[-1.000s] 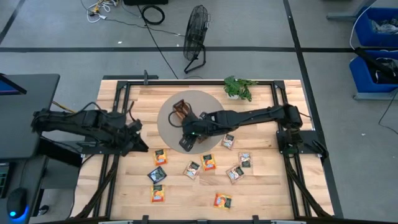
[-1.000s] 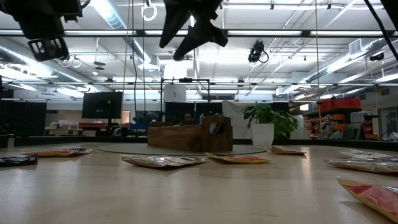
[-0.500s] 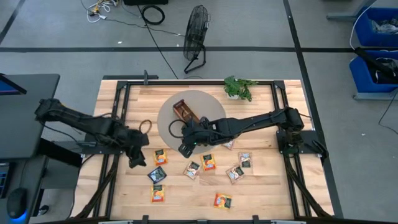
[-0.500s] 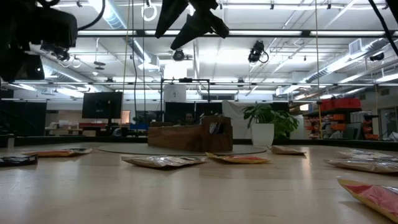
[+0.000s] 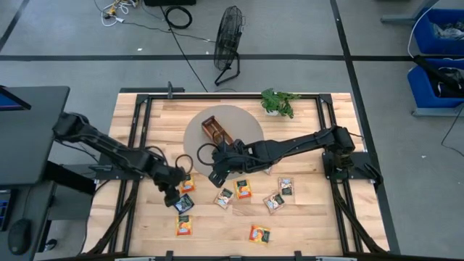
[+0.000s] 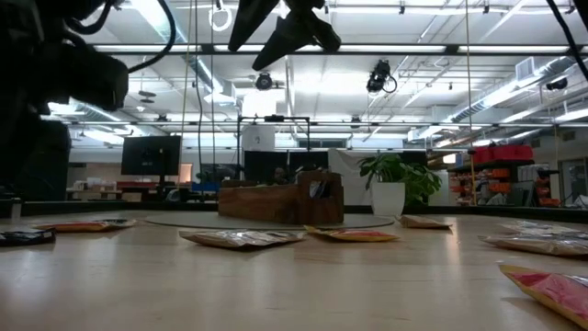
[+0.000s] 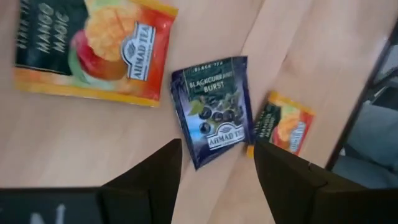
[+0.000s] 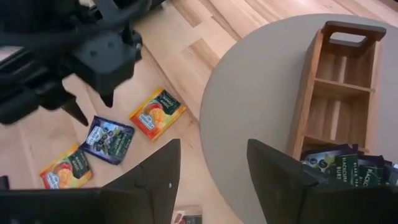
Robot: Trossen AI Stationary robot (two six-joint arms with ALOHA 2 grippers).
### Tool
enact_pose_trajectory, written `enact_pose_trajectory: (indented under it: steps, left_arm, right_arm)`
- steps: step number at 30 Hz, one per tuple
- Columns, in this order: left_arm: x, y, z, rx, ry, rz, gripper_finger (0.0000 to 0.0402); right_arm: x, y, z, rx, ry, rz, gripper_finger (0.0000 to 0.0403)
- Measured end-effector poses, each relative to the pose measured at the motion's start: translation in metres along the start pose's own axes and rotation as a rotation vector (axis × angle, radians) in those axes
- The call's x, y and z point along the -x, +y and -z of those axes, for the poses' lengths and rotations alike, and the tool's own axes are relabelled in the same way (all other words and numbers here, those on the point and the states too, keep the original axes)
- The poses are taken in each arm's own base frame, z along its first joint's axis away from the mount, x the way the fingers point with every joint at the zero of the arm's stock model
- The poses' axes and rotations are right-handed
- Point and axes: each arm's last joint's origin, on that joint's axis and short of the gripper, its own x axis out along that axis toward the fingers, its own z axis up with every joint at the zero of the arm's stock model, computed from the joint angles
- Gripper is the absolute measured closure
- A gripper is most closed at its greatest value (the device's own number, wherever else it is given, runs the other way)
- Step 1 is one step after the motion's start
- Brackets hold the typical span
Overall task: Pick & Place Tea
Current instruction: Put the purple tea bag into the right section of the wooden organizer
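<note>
Dark jointed arms; looping black cables

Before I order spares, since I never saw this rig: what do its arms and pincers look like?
Both arms are matt black and jointed, with thin black cable loops alongside. The left pincer and right pincer each end in two flat, dark, tapering fingers. No markings are legible on them.

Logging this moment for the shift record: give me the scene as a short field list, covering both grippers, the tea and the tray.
left gripper: open, hovering above the dark blue blackcurrant sachet
right gripper: open, empty, above the grey round mat
wooden tray: on the mat, blackcurrant sachets in one end compartment, the other two bare
mango sachets: lying flat on the table beside the blackcurrant one
</note>
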Motion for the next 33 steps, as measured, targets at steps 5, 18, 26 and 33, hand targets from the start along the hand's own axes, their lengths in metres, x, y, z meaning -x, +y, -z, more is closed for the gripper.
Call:
enact_pose_trajectory:
  steps: [5,18,26,33]
  left_arm:
    - [-0.02,0.003,0.001,0.024,0.062,-0.073,0.0197]
    - [-0.043,-0.006,0.007,0.041,0.094,-0.061,0.0198]
    - [-0.044,-0.005,0.006,0.019,0.1,-0.073,0.0244]
    - [-0.045,-0.004,0.004,-0.05,0.075,-0.079,0.0357]
  right_arm:
    - [0.0,0.0,0.0,0.011,0.002,0.001,0.0211]
    - [0.001,0.002,0.003,0.022,0.013,-0.009,0.0211]
    - [0.001,0.002,0.003,0.021,0.012,-0.008,0.0211]
    - [0.001,0.002,0.003,0.015,0.012,-0.008,0.0211]
